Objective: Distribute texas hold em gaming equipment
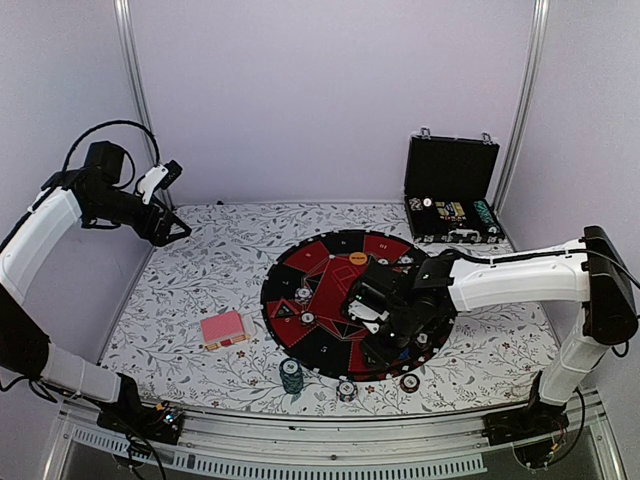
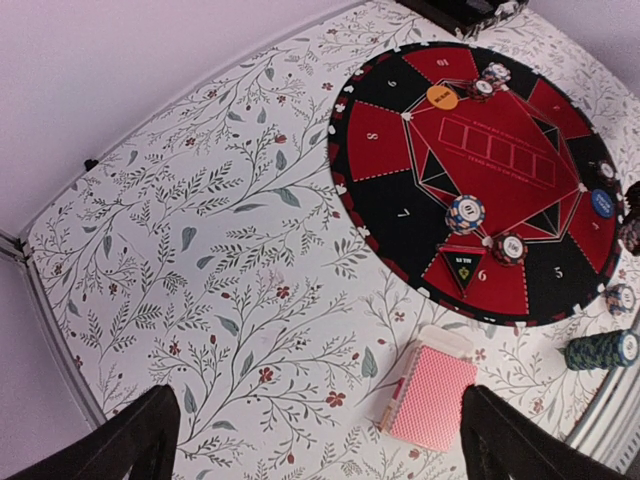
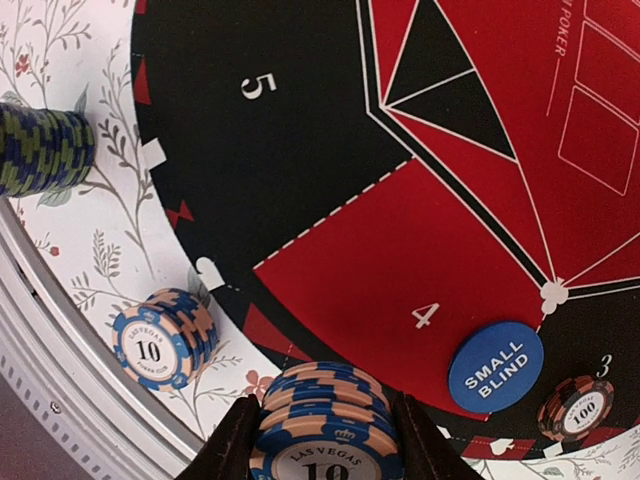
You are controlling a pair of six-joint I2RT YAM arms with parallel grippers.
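My right gripper point(image 3: 325, 445) is shut on a short stack of blue-and-tan "10" poker chips point(image 3: 322, 392), held over the near edge of the round red-and-black mat point(image 3: 330, 250) by section 4; it also shows in the top view point(image 1: 385, 338). A blue "small blind" button point(image 3: 495, 365) and a brown-red "100" chip point(image 3: 580, 411) lie close by. Another blue "10" stack point(image 3: 160, 338) and a dark green stack point(image 3: 40, 150) stand off the mat. My left gripper point(image 2: 320, 455) is open and empty, high above the pink-backed card deck point(image 2: 432, 395).
The black hinged case point(image 1: 452, 200) stands open at the back right. On the mat lie an orange button point(image 2: 442, 96), a blue-white chip point(image 2: 466, 212) and a brown-red chip point(image 2: 509, 248). The table's metal front rail point(image 3: 60, 380) runs just beyond the loose stacks.
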